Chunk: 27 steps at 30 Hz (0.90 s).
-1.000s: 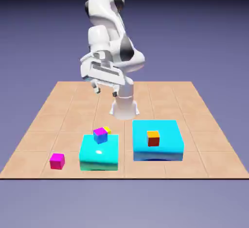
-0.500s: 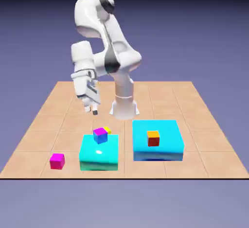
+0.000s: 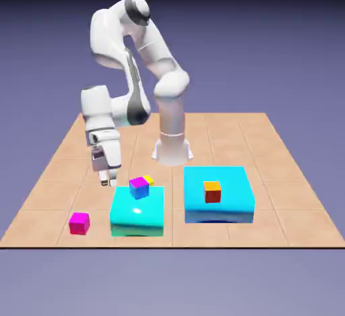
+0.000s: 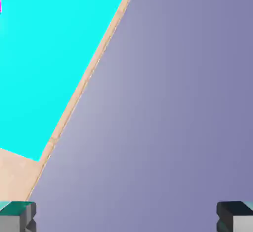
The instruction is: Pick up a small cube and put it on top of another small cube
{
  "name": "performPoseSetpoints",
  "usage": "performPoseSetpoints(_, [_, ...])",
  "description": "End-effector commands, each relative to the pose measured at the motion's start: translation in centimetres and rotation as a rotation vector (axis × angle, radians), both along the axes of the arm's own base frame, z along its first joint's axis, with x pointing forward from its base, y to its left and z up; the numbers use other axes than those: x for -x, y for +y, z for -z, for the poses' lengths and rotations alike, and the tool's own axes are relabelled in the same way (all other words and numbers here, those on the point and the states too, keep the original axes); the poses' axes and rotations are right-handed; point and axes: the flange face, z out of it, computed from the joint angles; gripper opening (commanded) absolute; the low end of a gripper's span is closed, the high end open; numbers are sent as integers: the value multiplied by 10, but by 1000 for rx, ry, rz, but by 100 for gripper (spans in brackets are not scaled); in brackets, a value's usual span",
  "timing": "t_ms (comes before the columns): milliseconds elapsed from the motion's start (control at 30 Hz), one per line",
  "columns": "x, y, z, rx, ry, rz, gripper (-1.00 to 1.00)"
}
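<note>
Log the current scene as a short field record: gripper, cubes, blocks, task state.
gripper: open, nothing between the fingertips
pick cube: magenta cube, on the tabletop, at the exterior view's left
target cube: magenta-topped cube with blue front, on the smaller cyan block
other cubes: orange-topped cube on the larger blue block; a yellow patch shows behind the target, shape unclear
task state: not picked, not stacked

My arm (image 3: 168, 52): white, dark-grey bands | magenta cube (image 3: 79, 224): magenta all over | mixed cube (image 3: 139, 188): magenta top, blue front | blocks: cyan (image 3: 138, 213), cyan-blue (image 3: 217, 190) | my tabletop (image 3: 172, 237): tan, tiled
</note>
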Motion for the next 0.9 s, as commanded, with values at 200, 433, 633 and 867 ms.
performPoseSetpoints(200, [6,-28,39,172,50,-259,0])
performPoseSetpoints(433, [17,-59,71,337,116,-534,0])
performPoseSetpoints(633, [28,-87,91,462,181,-771,0])
performPoseSetpoints(867, [17,-88,159,462,181,-771,0])
